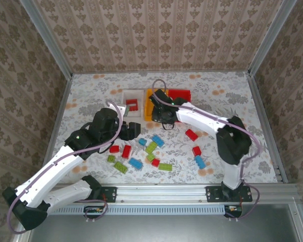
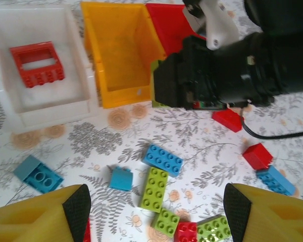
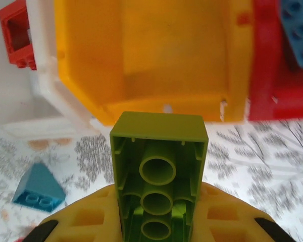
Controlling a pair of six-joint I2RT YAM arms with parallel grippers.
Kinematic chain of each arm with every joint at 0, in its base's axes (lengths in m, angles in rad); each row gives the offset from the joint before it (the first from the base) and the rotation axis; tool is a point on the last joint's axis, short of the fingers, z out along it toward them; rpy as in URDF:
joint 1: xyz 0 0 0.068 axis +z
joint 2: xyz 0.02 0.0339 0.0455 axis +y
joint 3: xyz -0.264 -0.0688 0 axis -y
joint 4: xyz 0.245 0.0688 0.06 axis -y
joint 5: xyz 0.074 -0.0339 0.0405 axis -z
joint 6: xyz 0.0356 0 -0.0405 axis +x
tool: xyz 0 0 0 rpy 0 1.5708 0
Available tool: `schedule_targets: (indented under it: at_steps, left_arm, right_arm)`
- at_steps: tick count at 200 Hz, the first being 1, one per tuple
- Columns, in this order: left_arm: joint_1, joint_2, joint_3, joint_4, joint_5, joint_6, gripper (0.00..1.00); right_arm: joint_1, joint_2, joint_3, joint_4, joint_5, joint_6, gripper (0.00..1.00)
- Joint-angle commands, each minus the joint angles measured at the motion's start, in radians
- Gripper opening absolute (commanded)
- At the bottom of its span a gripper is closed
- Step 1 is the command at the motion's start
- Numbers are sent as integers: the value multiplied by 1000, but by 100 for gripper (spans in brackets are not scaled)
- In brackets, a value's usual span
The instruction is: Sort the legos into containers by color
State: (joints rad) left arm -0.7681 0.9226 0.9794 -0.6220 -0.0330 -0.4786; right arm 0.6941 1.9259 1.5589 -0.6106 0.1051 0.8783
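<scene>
right wrist: right tool (image 3: 159, 224) pinches green lego (image 3: 159, 151) just before the yellow bin (image 3: 81, 60).

We see a white bin (image 2: 53, 108), a yellow-orange bin (image 2: 123, 93), a red bin (image 2: 166, 25); red, blue and lime legos (image 2: 163, 160); a lime brick (image 3: 159, 151) in the yellow right claw (image 3: 159, 222); grey leaves and orange blossoms patterning the white surface (image 2: 207, 169).
</scene>
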Motion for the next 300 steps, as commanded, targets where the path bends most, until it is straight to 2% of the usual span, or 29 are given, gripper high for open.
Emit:
schedule_targets:
  at_steps: [1, 38, 70, 99, 126, 147, 179, 183, 212, 250, 275, 300]
  left_arm:
    - [10, 0, 43, -79, -73, -25, 73]
    - [23, 5, 37, -186, -121, -63, 73]
    - [78, 31, 13, -309, -121, -142, 72]
    - [139, 47, -26, -374, -109, -199, 71]
    - [200, 93, -58, -395, -79, -238, 69]
    - [250, 165, -79, -385, -41, -225, 69]
    - [305, 291, -115, -364, -7, -202, 76]
    - [343, 301, -119, -365, -2, -211, 77]
    - [435, 323, -143, -355, 55, -385, 75]
    - [456, 292, -229, -191, 95, -719, 76]
    - [483, 304, -265, -101, 100, -811, 80]
    - [503, 337, -259, -72, 92, -826, 81]
  right_arm:
    - [-31, 107, 121, -60, 6, -120, 23]
    - [-71, 244, 294, -131, -31, -148, 26]
    - [-82, 294, 350, -159, -57, -162, 42]
    - [-80, 283, 362, -173, -73, -172, 51]
    - [-66, 211, 342, -168, -66, -200, 60]
    - [-44, 112, 272, -118, -67, -248, 63]
    - [14, -87, 41, 52, -128, -390, 71]
    - [21, -108, 11, 67, -143, -406, 71]
    - [48, -224, -163, 135, -255, -458, 71]
    - [59, -307, -305, 187, -377, -466, 74]
    - [74, -329, -318, 191, -435, -497, 79]
    - [81, -336, -314, 187, -468, -512, 80]
